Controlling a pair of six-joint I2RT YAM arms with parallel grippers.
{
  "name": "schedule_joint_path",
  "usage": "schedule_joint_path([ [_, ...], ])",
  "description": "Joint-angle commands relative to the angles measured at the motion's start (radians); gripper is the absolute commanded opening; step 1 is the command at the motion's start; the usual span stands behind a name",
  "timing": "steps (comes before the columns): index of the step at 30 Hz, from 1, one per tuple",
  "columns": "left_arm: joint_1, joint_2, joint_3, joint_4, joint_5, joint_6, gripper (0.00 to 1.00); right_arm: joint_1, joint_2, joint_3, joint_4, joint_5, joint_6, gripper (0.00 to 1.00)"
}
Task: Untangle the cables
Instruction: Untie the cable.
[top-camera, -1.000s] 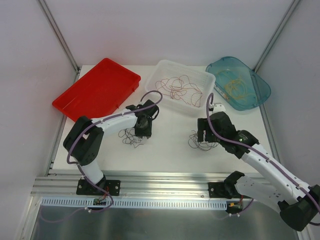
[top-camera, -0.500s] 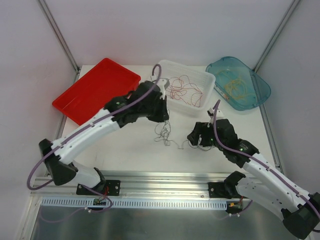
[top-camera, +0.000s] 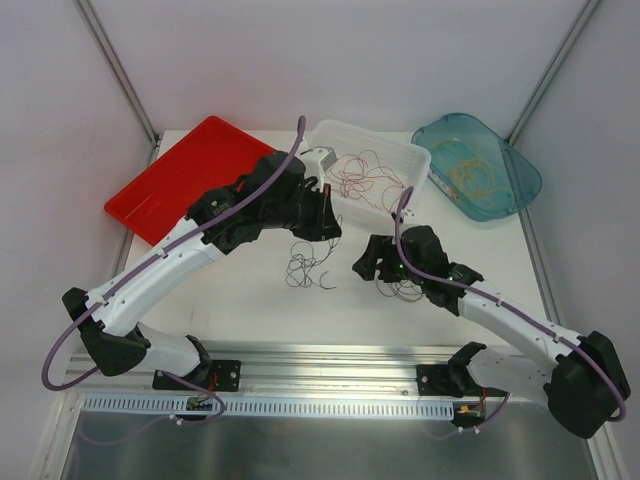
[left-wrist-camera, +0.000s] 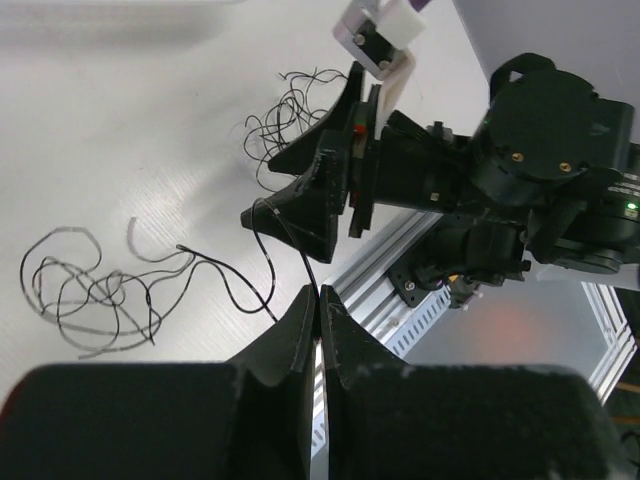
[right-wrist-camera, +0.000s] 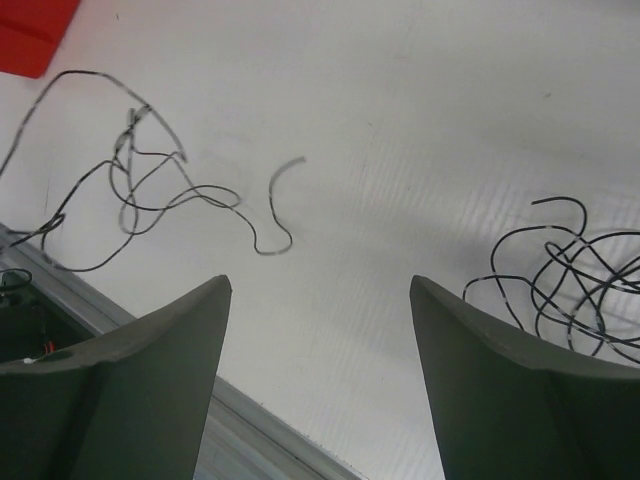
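Two robot arms reach over a white table (top-camera: 240, 305). The left claw (left-wrist-camera: 318, 303) is closed tight. It pinches one thin black cable (left-wrist-camera: 268, 258) between its tips. That cable runs down to a loose black bunch (top-camera: 305, 265) near the middle of the table, just below the left claw. In the left wrist view most of that bunch lies flat on the table.

The right claw (right-wrist-camera: 320, 288) is wide open and holds nothing. It hangs low over the table, close to the left claw. A second black bunch (right-wrist-camera: 575, 290) sits on the table just beside its right finger (right-wrist-camera: 500, 390). In the top view this bunch (top-camera: 402, 290) lies under the right arm. The two black bunches are apart, with bare table between them.

At the far side of the table stand three boxes in a row. A red tray (top-camera: 190, 175) is on the left. A clear box (top-camera: 330, 135) is in the middle, with thin red cables (top-camera: 365, 180) curled inside. A blue box (top-camera: 520, 165) is on the right, with yellow cables (top-camera: 465, 175) inside.
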Motion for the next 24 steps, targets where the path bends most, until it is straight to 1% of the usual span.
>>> schedule_joint_path([
  [1, 0.001, -0.014, 0.056, 0.004, 0.045, 0.015, 0.00, 0.000, 0.052, -0.023, 0.151, -0.093, 0.037, 0.76],
  [3, 0.003, -0.021, 0.047, 0.004, 0.023, 0.019, 0.00, 0.003, 0.068, -0.033, 0.220, -0.152, 0.051, 0.75],
  [6, 0.001, -0.034, 0.027, 0.006, 0.014, 0.019, 0.00, 0.013, 0.071, -0.055, 0.299, -0.199, 0.057, 0.75],
  [11, 0.001, -0.041, 0.014, 0.006, 0.040, 0.018, 0.00, 0.018, 0.108, -0.072, 0.388, -0.223, 0.062, 0.76],
  [17, 0.001, -0.037, 0.031, 0.007, 0.032, 0.022, 0.00, 0.019, 0.172, -0.050, 0.400, -0.246, 0.082, 0.76],
  [24, -0.002, -0.008, 0.059, 0.010, 0.078, 0.022, 0.00, 0.024, 0.235, -0.041, 0.423, -0.248, 0.080, 0.76],
])
